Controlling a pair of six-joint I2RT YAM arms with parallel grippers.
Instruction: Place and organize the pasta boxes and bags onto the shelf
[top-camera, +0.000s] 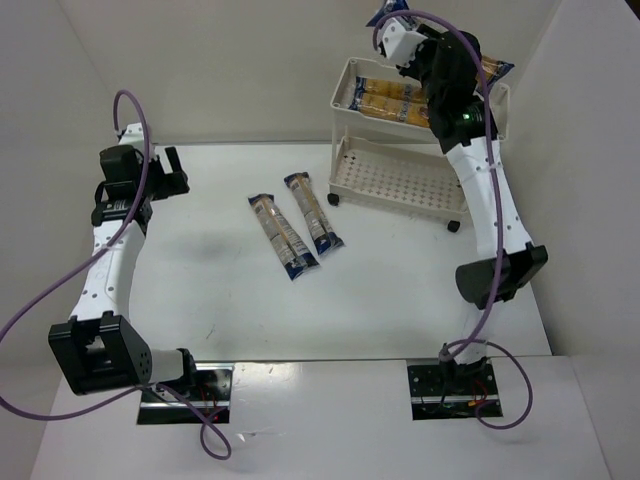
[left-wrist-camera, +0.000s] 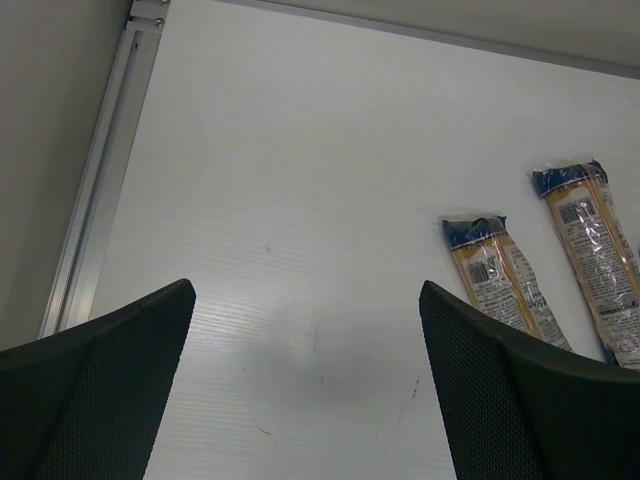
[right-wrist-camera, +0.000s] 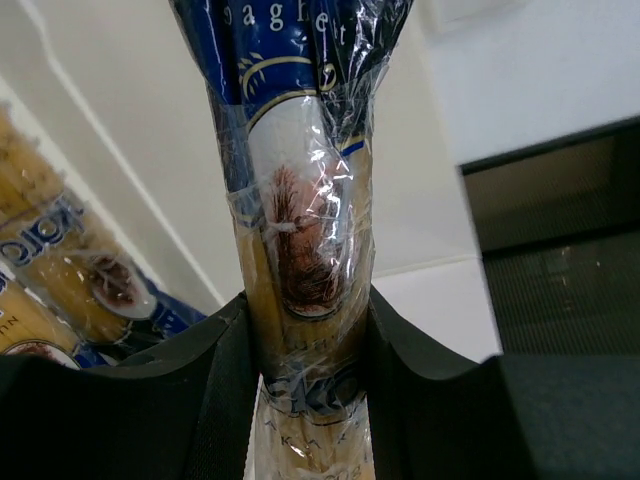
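Shelf (top-camera: 400, 207) stands at the far right corner of the tabletop (top-camera: 220, 320), on its wheels.

Upper tray (top-camera: 345, 85): two tray bags (top-camera: 392, 98) of pasta lie flat, side by side, along the tray's length. Their yellow-orange middles show in the top view. The same pair appears at lower left in the right wrist view.

Lower tray (top-camera: 395, 175): its perforated floor is in view.

Right arm (top-camera: 490, 190) reaches over the shelf. The right jaws are clamped across the width of a held bag (right-wrist-camera: 300, 150), near the middle of its length. This bag hangs above the upper tray's far rim, clear of the tray bags.

Left loose bag (top-camera: 282, 235) and right loose bag (top-camera: 312, 212) lie near the middle of the tabletop, just beside each other and roughly parallel. Their far ends are apart.

Left arm (top-camera: 110, 270) sits by the left edge. The left jaws stand wide apart over bare tabletop, gripping nothing. In the left wrist view the loose bags lie off to the right.
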